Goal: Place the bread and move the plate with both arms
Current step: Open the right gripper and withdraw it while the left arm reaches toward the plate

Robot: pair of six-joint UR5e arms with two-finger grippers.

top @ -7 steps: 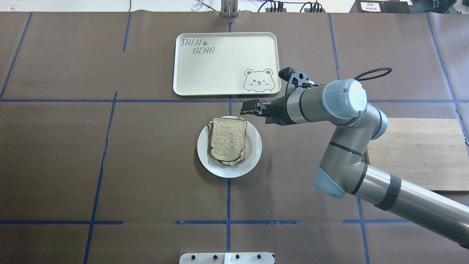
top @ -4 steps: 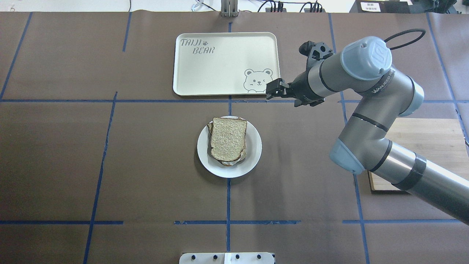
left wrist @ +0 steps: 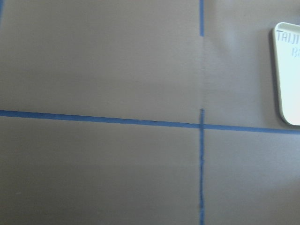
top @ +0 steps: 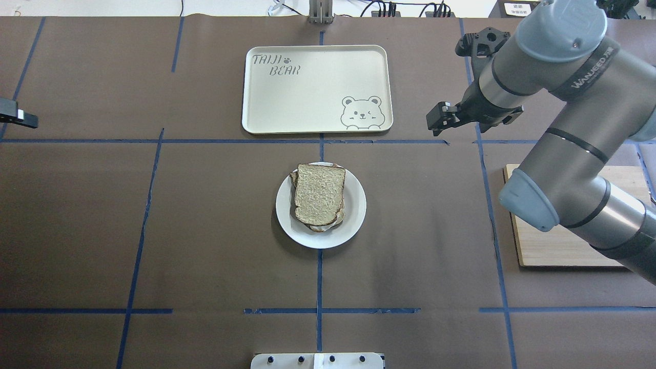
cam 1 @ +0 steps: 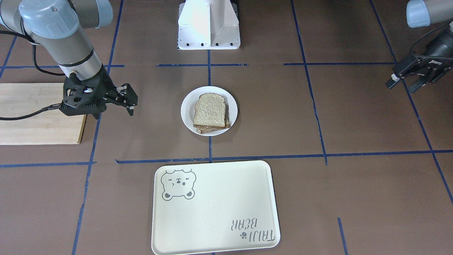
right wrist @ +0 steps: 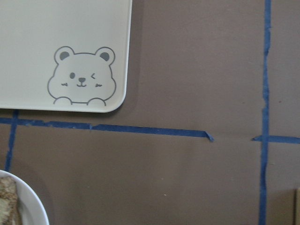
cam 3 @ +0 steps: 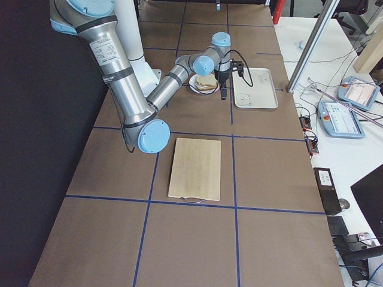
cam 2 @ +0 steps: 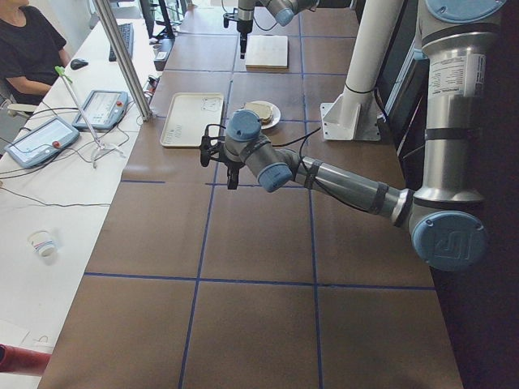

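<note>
The bread (top: 320,193) lies flat on top of another slice on the plate (top: 353,225) at the table's middle; both also show in the front-facing view, bread (cam 1: 210,111) on plate (cam 1: 187,108). My right gripper (top: 436,123) is open and empty, off to the right of the plate and near the tray's corner; the front-facing view (cam 1: 114,112) shows its fingers spread. My left gripper (cam 1: 401,85) hangs far out on the left side, open and empty; only its tip (top: 18,119) shows at the overhead view's left edge. The right wrist view shows the plate's rim (right wrist: 33,206).
A cream rectangular tray (top: 315,87) with a bear drawing lies beyond the plate. A wooden cutting board (top: 564,246) lies at the right, partly under my right arm. Blue tape lines cross the brown table cover.
My right gripper has drawn back from just above the plate, moving right and farther away, past the tray's corner. My left gripper's tip has come into view at the left edge. Bread and plate have not moved.
</note>
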